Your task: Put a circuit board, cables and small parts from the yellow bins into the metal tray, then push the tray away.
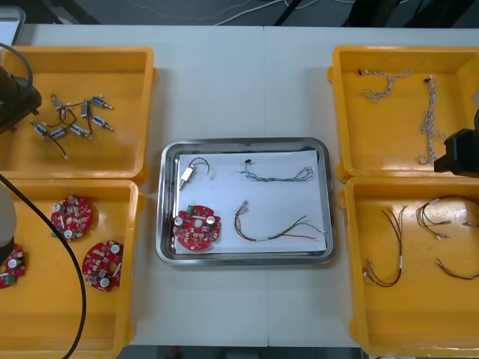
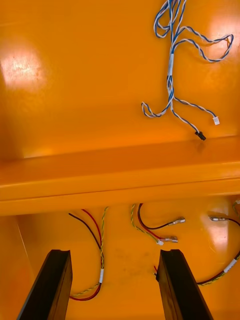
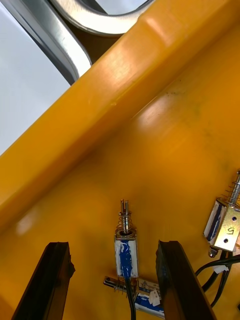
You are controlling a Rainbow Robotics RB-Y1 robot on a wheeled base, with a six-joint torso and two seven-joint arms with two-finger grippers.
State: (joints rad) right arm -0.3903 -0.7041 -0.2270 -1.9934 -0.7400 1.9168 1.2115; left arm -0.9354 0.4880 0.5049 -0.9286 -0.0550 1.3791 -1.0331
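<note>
Hovering over the far-left yellow bin (image 1: 75,56), the left gripper (image 3: 112,245) stood wide and empty, a small metal part (image 3: 126,252) lying between its fingers, probably lined up for a grab. The right gripper (image 2: 115,252), equally wide, hung above the wall between the right-hand bins. Mid-table, the metal tray (image 1: 245,144) already held a circuit board (image 1: 197,228), two cables (image 1: 277,174) and one loose part (image 1: 187,176). Beyond the light table (image 1: 224,82) lay dark floor.
</note>
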